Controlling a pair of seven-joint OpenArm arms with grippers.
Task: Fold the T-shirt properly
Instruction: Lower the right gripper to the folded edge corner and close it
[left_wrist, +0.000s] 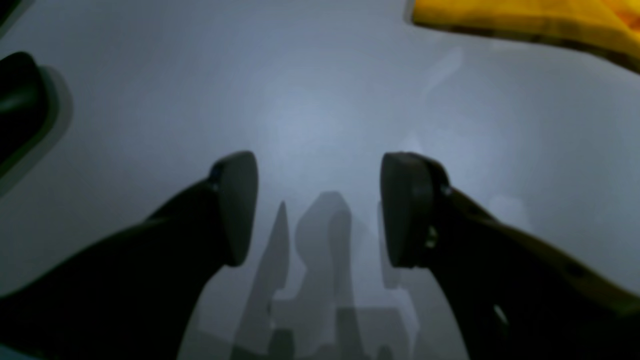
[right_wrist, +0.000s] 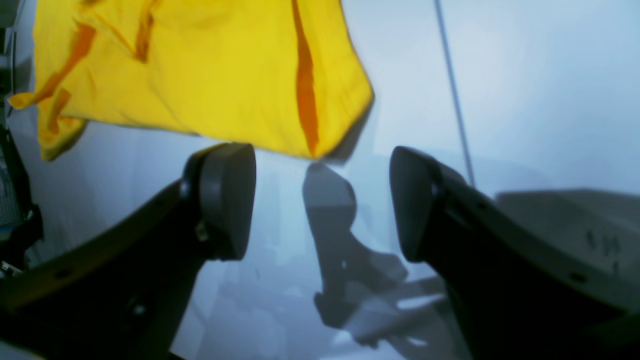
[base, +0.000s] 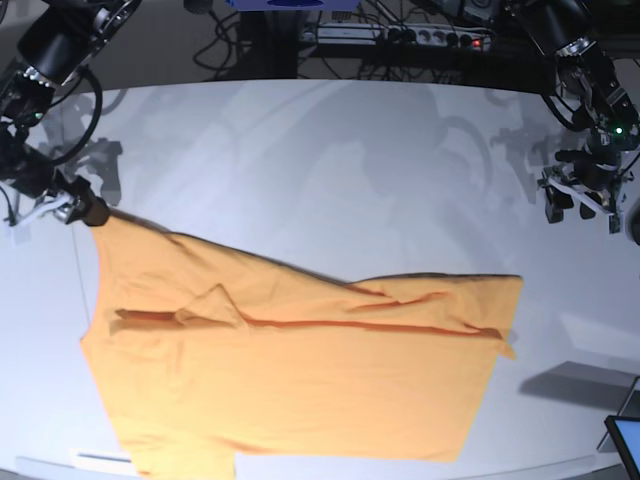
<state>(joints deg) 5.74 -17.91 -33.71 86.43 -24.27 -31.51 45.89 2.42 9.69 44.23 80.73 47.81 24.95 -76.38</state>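
Open right gripper (right_wrist: 322, 200) hangs just short of the T-shirt (right_wrist: 210, 75).

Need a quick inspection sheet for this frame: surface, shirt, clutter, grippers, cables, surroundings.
Surface: white table, bare apart from the shirt.
Job's things: orange-yellow T-shirt lying spread out, one long crease across it, not folded yet.
Clutter: nothing seen.
Grippers: left gripper open over bare table, holding nothing; right gripper open, holding nothing, just short of the shirt's edge.
Cables: black cables and a power strip behind the table.
Surroundings: corner of a screen at the table's edge.
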